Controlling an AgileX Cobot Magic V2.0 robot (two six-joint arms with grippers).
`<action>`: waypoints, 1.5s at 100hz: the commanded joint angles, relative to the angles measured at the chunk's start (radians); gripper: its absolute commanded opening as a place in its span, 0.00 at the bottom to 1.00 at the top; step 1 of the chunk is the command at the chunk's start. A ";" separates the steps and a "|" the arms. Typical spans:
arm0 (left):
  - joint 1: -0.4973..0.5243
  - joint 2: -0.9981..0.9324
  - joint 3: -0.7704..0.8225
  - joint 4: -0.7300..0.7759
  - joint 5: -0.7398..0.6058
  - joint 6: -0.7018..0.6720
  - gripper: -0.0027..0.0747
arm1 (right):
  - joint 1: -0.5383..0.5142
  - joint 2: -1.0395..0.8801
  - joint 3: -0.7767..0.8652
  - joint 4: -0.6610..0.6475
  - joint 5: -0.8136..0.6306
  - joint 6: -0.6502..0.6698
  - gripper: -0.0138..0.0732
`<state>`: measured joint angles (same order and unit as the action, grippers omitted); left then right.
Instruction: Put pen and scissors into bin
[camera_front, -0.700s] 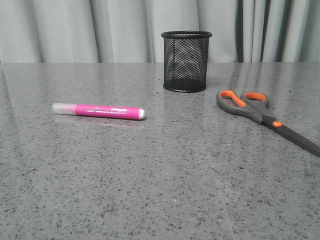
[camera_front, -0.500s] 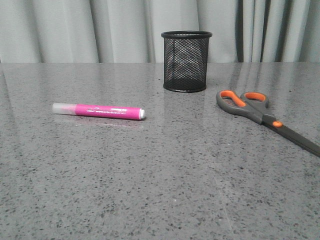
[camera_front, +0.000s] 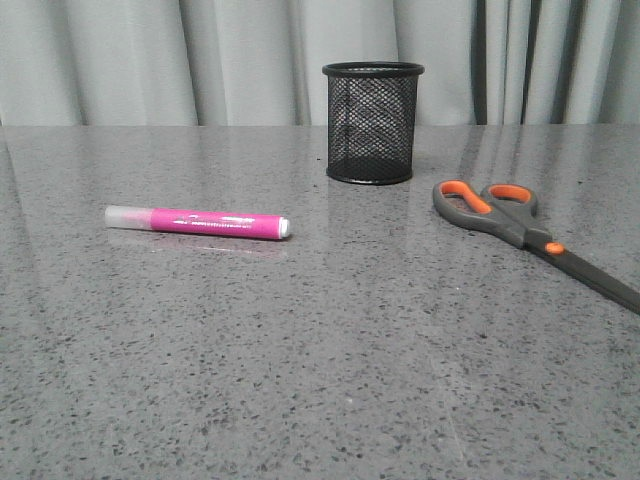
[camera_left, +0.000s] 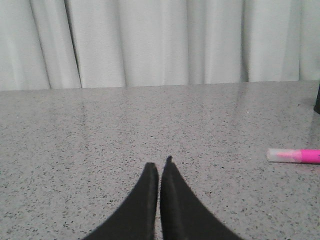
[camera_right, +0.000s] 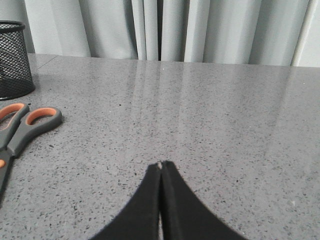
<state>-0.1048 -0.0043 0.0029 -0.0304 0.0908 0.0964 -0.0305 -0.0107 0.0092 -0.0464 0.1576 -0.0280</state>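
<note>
Flanking the black wire-mesh bin (camera_front: 373, 122), magenta pen (camera_front: 198, 222) and orange-lined grey scissors (camera_front: 530, 236) lie flat on the desk; both my jaws clenched, empty.

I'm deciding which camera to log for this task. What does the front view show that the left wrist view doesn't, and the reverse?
Only the front view shows the scissors lying flat to the right of the bin, the whole upright black mesh bin, and the pen's full length.

Only the left wrist view shows the left hand, its fingers pressed together and holding nothing, low over the table.

Both show the pink pen lying on the grey speckled table with curtains behind; the wrist view catches only its clear-capped end at the frame edge.
</note>
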 joint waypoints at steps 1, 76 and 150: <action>0.003 -0.031 0.043 -0.008 -0.077 -0.006 0.01 | -0.003 -0.021 0.015 -0.008 -0.082 -0.004 0.08; 0.003 -0.031 0.043 -0.282 -0.075 -0.006 0.01 | -0.003 -0.021 0.015 0.323 -0.188 -0.004 0.08; 0.003 0.028 -0.093 -0.753 0.002 0.006 0.01 | -0.003 0.110 -0.177 0.525 0.064 -0.006 0.08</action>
<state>-0.1048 -0.0043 -0.0152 -0.8009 0.1058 0.0964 -0.0305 0.0269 -0.0862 0.5114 0.2305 -0.0280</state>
